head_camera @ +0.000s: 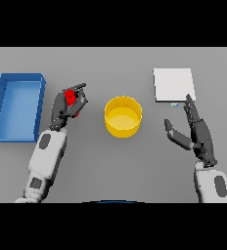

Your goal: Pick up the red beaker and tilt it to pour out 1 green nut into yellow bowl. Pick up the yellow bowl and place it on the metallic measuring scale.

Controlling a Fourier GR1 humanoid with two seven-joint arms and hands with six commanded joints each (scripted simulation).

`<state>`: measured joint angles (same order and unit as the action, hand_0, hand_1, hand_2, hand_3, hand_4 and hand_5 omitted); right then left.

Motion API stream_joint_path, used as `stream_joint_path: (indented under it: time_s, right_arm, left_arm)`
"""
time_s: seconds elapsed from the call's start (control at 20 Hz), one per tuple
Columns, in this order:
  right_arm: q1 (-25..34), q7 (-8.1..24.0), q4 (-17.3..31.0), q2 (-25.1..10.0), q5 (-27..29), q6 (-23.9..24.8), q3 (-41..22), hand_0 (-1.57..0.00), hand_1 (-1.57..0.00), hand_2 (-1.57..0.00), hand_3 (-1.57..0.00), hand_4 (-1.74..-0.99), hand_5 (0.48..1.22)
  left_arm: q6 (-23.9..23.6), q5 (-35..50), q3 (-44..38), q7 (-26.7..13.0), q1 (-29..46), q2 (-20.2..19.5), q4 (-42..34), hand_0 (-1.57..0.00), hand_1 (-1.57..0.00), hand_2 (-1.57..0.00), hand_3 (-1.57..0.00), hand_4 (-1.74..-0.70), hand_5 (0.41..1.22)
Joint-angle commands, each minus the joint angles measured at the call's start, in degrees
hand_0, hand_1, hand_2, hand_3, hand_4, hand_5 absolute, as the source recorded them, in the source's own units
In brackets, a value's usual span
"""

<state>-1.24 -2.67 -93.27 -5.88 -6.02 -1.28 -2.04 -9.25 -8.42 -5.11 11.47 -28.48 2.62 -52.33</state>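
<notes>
My left hand (65,105) is shut on the red beaker (72,97), of which only small red patches show between the fingers, left of the yellow bowl (123,116). The bowl stands upright at the table's middle, and I see no green nut in it. The metallic measuring scale (173,84) is a pale square plate at the far right. My right hand (196,133) is open, fingers straight, just below the scale and right of the bowl, touching neither.
A blue tray (18,105) with raised walls lies along the left side of the grey table, close to my left arm.
</notes>
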Motion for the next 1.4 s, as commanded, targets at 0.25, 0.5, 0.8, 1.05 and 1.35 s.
stream_joint_path:
  time_s: [0.25,0.5,0.8,1.05,1.35]
  right_arm:
    - [-0.7,-0.4,0.0,0.5,-0.8,0.1,-0.9,0.0,0.0,0.0,0.0,-1.288,0.648]
    - [-1.1,-1.1,-0.6,0.5,-0.6,-0.2,-0.9,0.0,0.0,0.0,0.0,-1.292,0.656]
    - [-0.4,-1.6,0.0,0.6,-1.5,0.2,-1.2,0.0,0.0,0.0,0.0,-1.285,0.662]
    - [-0.6,-0.7,-0.5,0.1,-0.8,-0.6,-1.1,0.0,0.0,0.0,0.0,-1.277,0.675]
    - [-1.5,-1.5,-0.5,0.6,-0.7,-0.8,-1.3,0.0,0.0,0.0,0.0,-1.274,0.688]
  left_arm:
    - [0.0,-0.9,2.6,-0.3,0.0,-0.9,-1.0,-1.47,-1.46,-1.46,-1.37,-1.54,1.174]
    - [0.2,-1.5,2.9,-0.1,0.2,-0.7,-4.3,-1.54,-1.54,-1.54,-1.5,-1.5,1.206]
    - [1.3,-6.3,6.0,-6.1,-0.7,-3.5,-12.1,-1.56,-1.56,-1.56,-1.55,-1.55,1.195]
    - [2.2,-12.7,10.0,-12.5,-2.3,-5.7,-14.6,-1.57,-1.57,-1.56,-1.56,-1.62,1.158]
    - [5.2,-21.2,15.6,-15.7,-6.9,-9.5,-12.7,-1.57,-1.57,-1.57,-1.57,-1.69,1.124]
